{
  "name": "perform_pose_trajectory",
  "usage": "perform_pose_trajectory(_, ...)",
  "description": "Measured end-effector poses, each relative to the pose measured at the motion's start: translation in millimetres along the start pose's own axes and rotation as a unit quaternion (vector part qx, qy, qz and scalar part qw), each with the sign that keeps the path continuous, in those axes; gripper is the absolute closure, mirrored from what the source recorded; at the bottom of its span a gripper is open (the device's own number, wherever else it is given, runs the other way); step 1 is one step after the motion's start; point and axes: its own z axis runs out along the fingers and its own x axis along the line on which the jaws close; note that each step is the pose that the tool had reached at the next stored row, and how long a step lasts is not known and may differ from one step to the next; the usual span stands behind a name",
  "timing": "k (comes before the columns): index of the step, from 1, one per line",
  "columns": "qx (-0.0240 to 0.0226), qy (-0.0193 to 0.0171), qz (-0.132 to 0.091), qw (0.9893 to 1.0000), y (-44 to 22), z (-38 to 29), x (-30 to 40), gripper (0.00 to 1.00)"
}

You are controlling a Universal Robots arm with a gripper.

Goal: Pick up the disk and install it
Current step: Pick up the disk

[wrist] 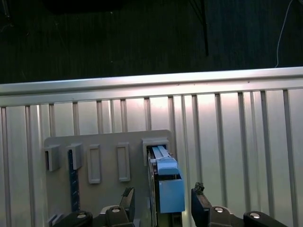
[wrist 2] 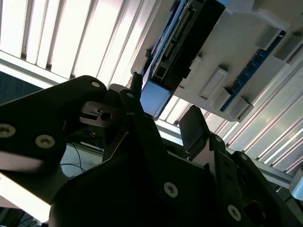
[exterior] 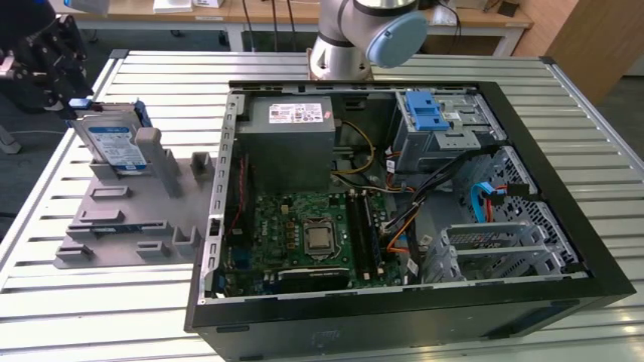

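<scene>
Grey holder (exterior: 121, 219) props the disk (exterior: 113, 147) upright beside the computer case (exterior: 403, 323), hand (wrist: 163, 198) wide astride it.

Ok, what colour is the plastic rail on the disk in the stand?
Blue. The rail on the disk shows best in the first wrist view.

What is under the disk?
A grey holder plate, lying on the slatted metal table. The disk stands on edge in one of its slots, so its bottom edge is hidden behind the plate's posts.

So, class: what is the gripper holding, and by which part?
Nothing: the gripper has its jaws open either side of the disk, at its blue end.
</scene>
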Motion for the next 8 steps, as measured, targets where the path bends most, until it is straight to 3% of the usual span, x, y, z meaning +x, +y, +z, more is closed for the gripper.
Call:
perform_pose_trajectory(3,-0.0006,-0.0001,0.000,1.0000,0.2,2.9,-0.4,0.41)
perform_pose_trajectory(8,-0.0056,0.0004,0.000,1.0000,0.2,9.6,-0.5,0.41)
